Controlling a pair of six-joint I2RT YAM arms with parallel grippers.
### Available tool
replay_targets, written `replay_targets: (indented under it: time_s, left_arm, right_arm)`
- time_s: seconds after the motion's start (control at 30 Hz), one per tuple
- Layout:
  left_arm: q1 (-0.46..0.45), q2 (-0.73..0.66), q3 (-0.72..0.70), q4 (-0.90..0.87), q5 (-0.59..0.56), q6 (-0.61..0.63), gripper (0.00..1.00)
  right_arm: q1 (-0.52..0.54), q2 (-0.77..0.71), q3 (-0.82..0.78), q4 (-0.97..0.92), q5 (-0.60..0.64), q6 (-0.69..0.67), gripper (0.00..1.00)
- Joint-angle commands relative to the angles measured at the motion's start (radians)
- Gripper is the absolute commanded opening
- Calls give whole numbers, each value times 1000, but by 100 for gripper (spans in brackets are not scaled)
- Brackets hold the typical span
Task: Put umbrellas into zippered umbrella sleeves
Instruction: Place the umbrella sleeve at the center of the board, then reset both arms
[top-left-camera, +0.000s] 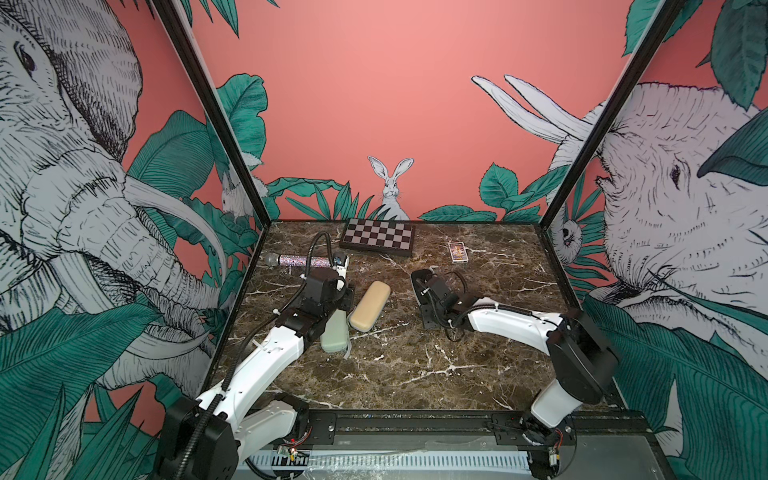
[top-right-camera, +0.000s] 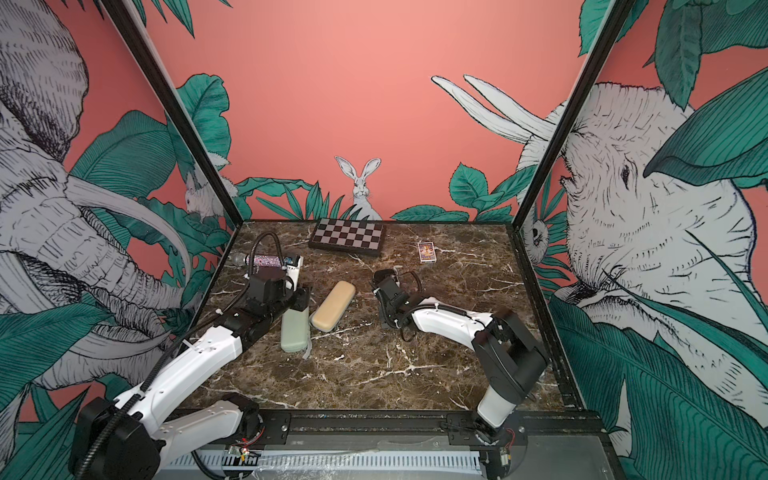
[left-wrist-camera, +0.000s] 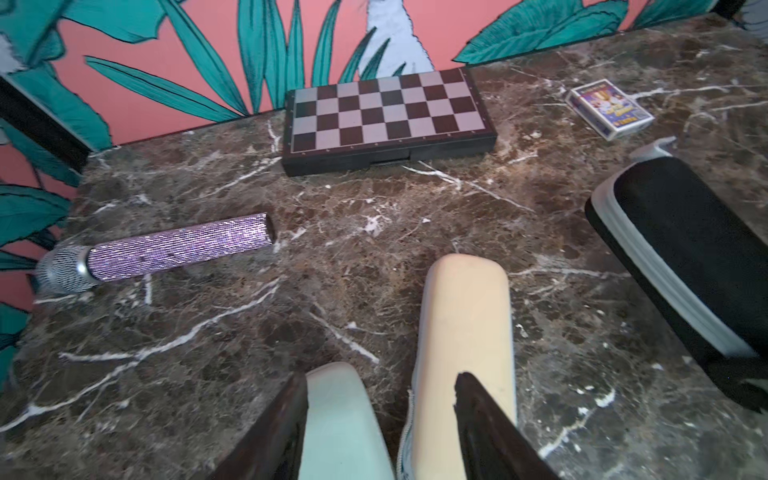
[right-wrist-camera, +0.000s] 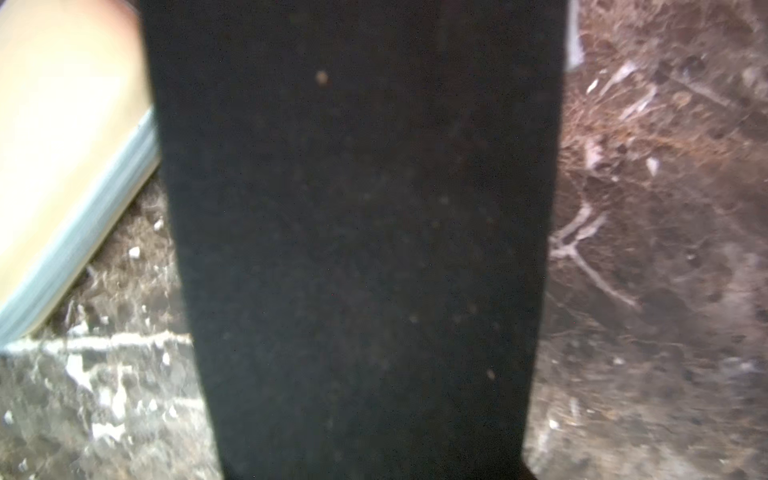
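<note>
Three sleeves lie closed on the marble bench (top-left-camera: 415, 365), their shells shut all round, so what they hold is hidden. At the left of both top views, toward the back, a glittery microphone (top-left-camera: 297, 260) lies on its side. Just in front of it, the left hand (left-wrist-camera: 379, 378) hangs well above the bench with its jaws wide apart. In the left wrist view its dark fingers (left-wrist-camera: 282, 424) stand to either side of the far end of the mint green sleeve (top-left-camera: 333, 334), and one finger overlaps the cream sleeve (top-left-camera: 370, 306). The cream sleeve lies just beside the mint green one and slants toward the upper right of the frame. At the back centre, a checkered board box (top-left-camera: 378, 237) lies flat against the wall. Right of centre lies the black sleeve (top-left-camera: 417, 277), edged by a grey zipper band, with the right hand (top-left-camera: 430, 297) directly over it. The right wrist view shows little but black shell and no fingers, so I cannot tell whether that hand grips or stands wide. Farther right, near the back, lies a small card box (top-left-camera: 457, 252).
</note>
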Motion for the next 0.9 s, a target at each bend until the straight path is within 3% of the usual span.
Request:
replay_targets:
  time_s: [0.0,0.1,0.3,0.37,0.4,0.47,0.57,0.67,0.77,0.87]
  left_arm:
    - [-2,-64,-19,59,-108,-4,58]
    - [-1,-110,-47,47,-139,-5,59]
    - [-1,-207,-87,-29,-237,-23,58]
    - [-1,-238,-113,-45,-281,36,59]
    - [-1,-247,-132,-29,-296,84,60]
    - [-1,-256,-159,-8,-393,130,60]
    - [-1,-250,-242,184,-558,191,61]
    - [6,-197,-336,471,-706,321,64]
    - [53,-133,-374,616,-710,368,65]
    - [134,-95,-403,643,-601,290,65]
  right_arm:
    - [-5,-1,36,-14,58,84,76]
    - [-5,-64,34,-31,54,26,99]
    - [-89,-191,47,-110,-6,-138,99]
    - [-162,-251,-11,-64,5,-207,99]
    - [-190,-285,-47,-27,30,-259,98]
    - [-205,-374,-165,129,191,-458,99]
    - [-262,-471,-318,363,298,-661,100]
    - [-382,-499,-339,406,412,-701,100]
    - [-502,-510,-364,443,447,-688,100]
    - [-583,-501,-420,526,421,-672,100]
